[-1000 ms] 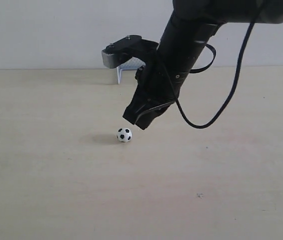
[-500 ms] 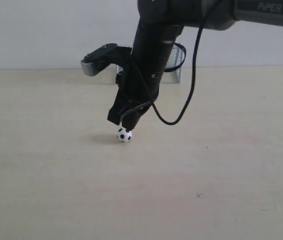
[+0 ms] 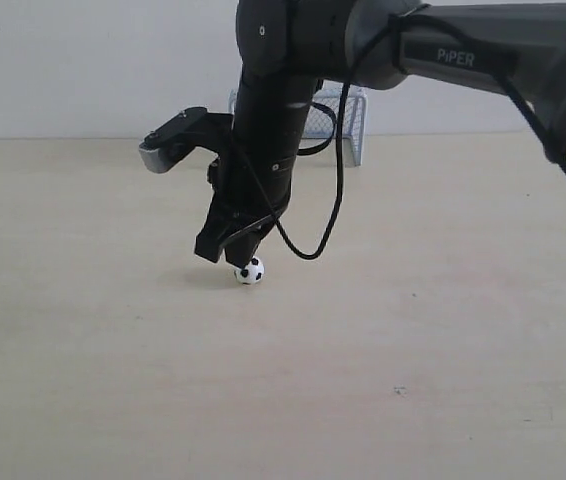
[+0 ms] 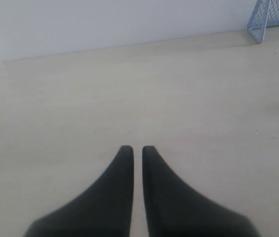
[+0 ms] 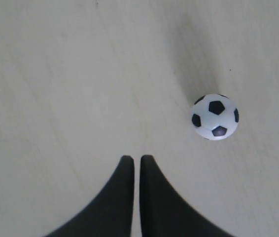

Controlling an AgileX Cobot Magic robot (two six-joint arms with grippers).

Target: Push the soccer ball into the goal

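Note:
The soccer ball (image 3: 250, 271), tiny and white with black patches, rests on the pale wooden table (image 3: 113, 350). My right gripper (image 3: 229, 256) is shut and empty; its tips hang just above and to the left of the ball, partly covering it in the exterior view. In the right wrist view the ball (image 5: 214, 117) lies beside and ahead of the shut gripper (image 5: 133, 159), apart from it. The goal (image 3: 341, 118), pale blue mesh, stands at the back by the wall, partly hidden by the arm. My left gripper (image 4: 133, 148) is shut and empty, with a goal corner (image 4: 272, 17) at the far edge.
A white wall (image 3: 63, 60) closes off the back of the table. The right arm's black cable (image 3: 331, 215) loops down to the right of the gripper. A small dark speck (image 3: 399, 390) marks the table in front.
The right arm has swung left and lowered, bringing its shut gripper from the ball's upper right to just over its left side. More of the goal now shows. The ball has stayed put.

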